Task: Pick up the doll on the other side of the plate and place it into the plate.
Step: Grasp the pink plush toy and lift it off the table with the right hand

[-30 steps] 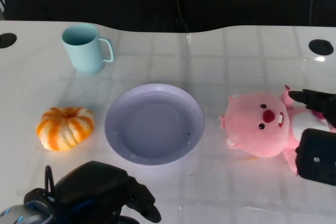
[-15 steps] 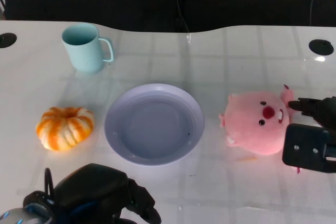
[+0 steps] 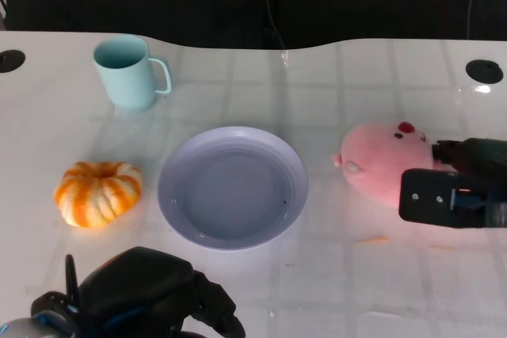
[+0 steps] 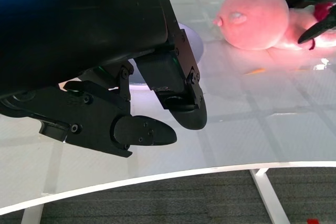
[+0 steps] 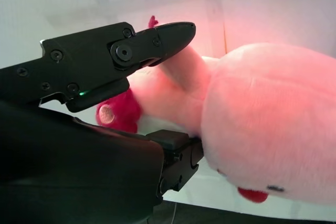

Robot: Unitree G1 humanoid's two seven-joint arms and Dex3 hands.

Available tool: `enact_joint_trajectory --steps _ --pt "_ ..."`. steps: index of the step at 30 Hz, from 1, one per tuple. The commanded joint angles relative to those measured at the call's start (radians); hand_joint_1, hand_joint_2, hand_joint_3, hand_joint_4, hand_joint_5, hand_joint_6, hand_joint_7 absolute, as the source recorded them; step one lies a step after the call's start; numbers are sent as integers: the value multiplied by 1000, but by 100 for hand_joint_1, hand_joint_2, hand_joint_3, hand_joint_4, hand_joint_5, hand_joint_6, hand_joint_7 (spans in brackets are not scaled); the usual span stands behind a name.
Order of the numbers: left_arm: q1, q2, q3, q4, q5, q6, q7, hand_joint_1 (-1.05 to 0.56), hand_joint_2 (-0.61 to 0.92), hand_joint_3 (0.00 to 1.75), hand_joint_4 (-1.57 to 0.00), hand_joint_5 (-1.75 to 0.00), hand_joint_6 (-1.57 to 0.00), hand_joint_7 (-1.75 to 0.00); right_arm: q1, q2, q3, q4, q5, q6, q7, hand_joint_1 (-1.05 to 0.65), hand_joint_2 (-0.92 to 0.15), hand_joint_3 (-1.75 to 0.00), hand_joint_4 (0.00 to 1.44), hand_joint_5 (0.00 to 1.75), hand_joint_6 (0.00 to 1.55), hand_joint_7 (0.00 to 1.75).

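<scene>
My right hand has come down open around the pink plush doll and tipped it face-up since a second ago, at 3 o'clock of the lavender plate; grasp not yet secured, closing comes next; left hand idles curled.

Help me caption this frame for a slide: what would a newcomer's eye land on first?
The pink plush doll stands out most, to the right of the plate and between the open fingers of the robot's right hand; the right wrist view shows black fingers spread around its body. Next comes the empty lavender plate at the table's centre, with an orange-and-white pumpkin to its left and a mint mug behind that. The left hand sits at the near edge, holding nothing.
</scene>
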Motion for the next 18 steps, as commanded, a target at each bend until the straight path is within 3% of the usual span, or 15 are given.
enact_joint_trajectory --steps 1,3,5,9,10,11,13,14,16,18 --pt "11 11 3 -16 3 -4 -1 -26 92 25 -76 -131 -109 -2 -16 23 41 123 -6 -27 -27 -70 -92 -10 25 13 40 3" --pt "12 9 0 -25 6 6 -8 -27 92 25 -75 -134 -108 -2 -22 41 31 180 2 -60 -136 -65 -92 -8 36 14 50 5" --pt "12 6 -3 -36 10 19 -16 -27 92 26 -74 -134 -108 -2 -15 60 -4 221 37 -107 -261 -44 -92 -7 58 15 75 8" --pt "9 9 -6 -41 12 25 -17 -27 92 27 -73 -132 -107 -2 -8 77 -44 279 73 -193 -462 -21 -92 -11 89 22 108 14" --pt "7 10 -6 -39 10 23 -17 -27 92 26 -74 -132 -108 -2 -6 79 -56 284 83 -214 -502 -19 -92 -12 93 48 117 13" --pt "5 11 -6 -37 8 21 -16 -27 92 26 -75 -134 -108 -2 -6 81 -65 289 92 -230 -528 -18 -92 -15 89 106 126 16" --pt "1 11 -6 -31 4 19 -14 -27 92 25 -74 -138 -109 -2 -10 80 -66 288 95 -238 -555 -19 -91 -17 86 147 127 26" --pt "0 10 -5 -28 1 17 -14 -27 92 25 -73 -138 -109 -2 -14 78 -63 288 93 -238 -564 -21 -91 -16 81 158 112 56" --pt "-1 11 -5 -22 -2 10 -9 -27 92 25 -73 -138 -109 -2 -20 77 -62 286 90 -238 -586 -22 -90 -17 78 166 96 92" --pt "1 10 -5 -20 -5 13 -10 -27 92 25 -73 -138 -109 -2 -20 83 -73 275 101 -238 -608 -22 -82 -31 77 158 90 106"
